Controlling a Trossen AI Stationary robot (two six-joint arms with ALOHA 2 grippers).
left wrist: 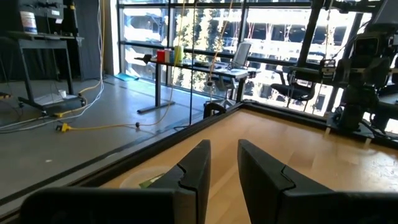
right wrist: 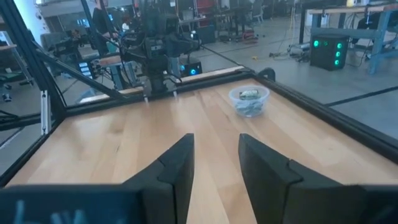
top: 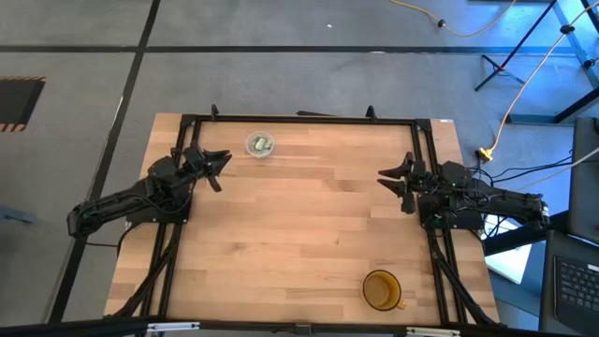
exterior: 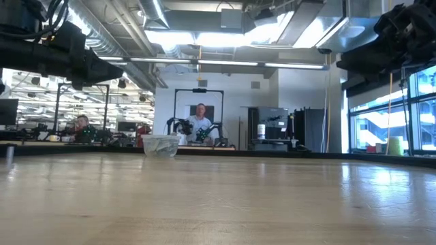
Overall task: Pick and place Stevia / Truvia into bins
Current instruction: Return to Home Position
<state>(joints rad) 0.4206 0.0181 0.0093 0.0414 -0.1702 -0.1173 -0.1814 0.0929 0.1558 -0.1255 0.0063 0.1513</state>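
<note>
Both arms sit at their own sides of the worktop (top: 299, 234). The left hand (top: 222, 170) and the right hand (top: 393, 180) each have their fingers parted with nothing between them. The green-and-white sachets (top: 262, 143) lie heaped inside the small clear cup (top: 249, 146), which stands at the far left of the worktop, just beside the left hand. I see none loose on the wood. An amber cup (top: 381, 290) sits well apart at the near right. My one worry is the left arm. The clear cup looks light, and if that hand swings toward the far edge as it tucks away, a finger could clip the rim and tip the sachets out. The right arm seems to have nothing close enough to hit.
</note>
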